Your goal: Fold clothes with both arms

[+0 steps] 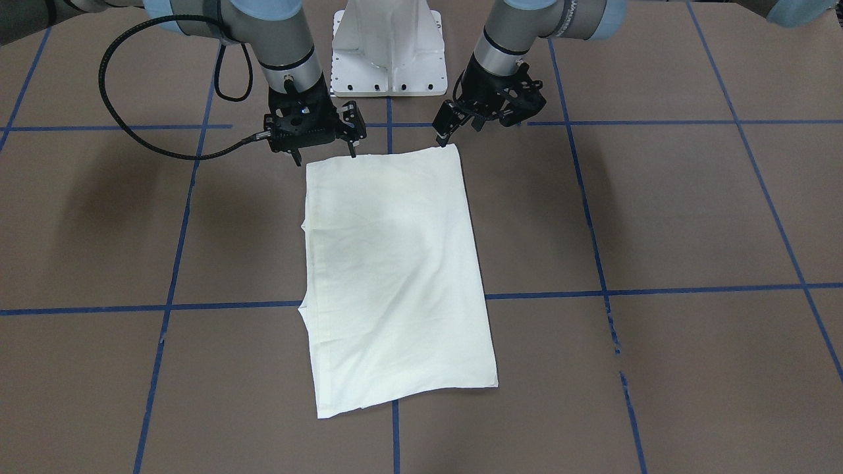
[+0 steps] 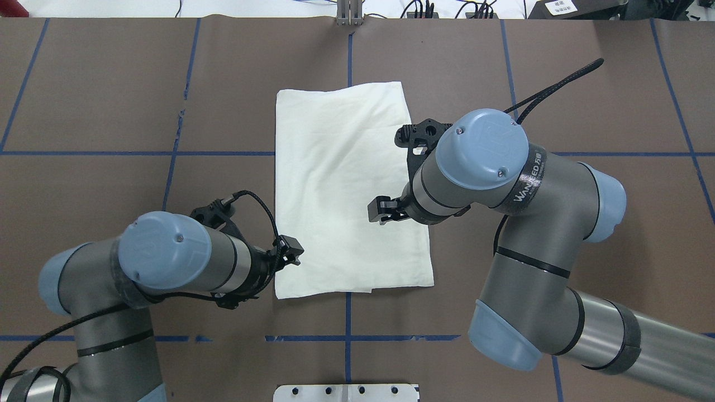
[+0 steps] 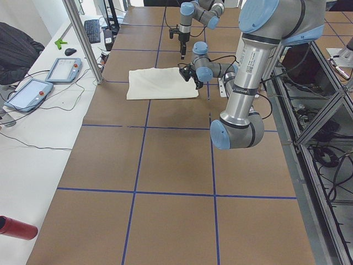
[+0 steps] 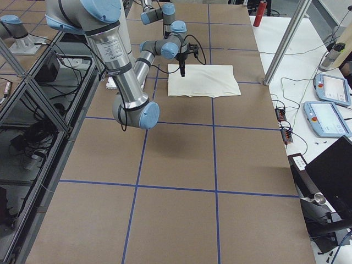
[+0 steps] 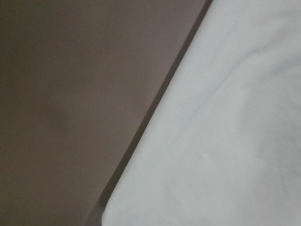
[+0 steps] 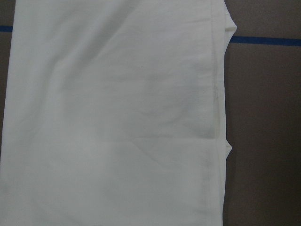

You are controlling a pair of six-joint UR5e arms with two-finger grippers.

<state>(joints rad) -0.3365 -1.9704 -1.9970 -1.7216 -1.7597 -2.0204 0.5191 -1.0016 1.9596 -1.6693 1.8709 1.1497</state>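
Observation:
The cream-white T-shirt [image 1: 395,263] lies flat on the brown table, folded into a long rectangle with its plain side up. The cat print, lettering and collar are hidden. It also shows in the overhead view [image 2: 346,195] and in both wrist views [image 5: 225,141] [image 6: 117,117]. My left gripper [image 1: 461,128] hangs low at the shirt's near corner on my left side [image 2: 279,262]; it looks open and empty. My right gripper [image 1: 324,153] is open and empty, just above the shirt's near edge on my right side [image 2: 391,212].
The white pedestal base [image 1: 388,46] stands just behind the shirt's near edge. Blue tape lines [image 1: 658,289] grid the brown table. The side benches hold control tablets [image 3: 30,94] [image 4: 330,88], and a metal post [image 3: 83,38] stands near the far edge.

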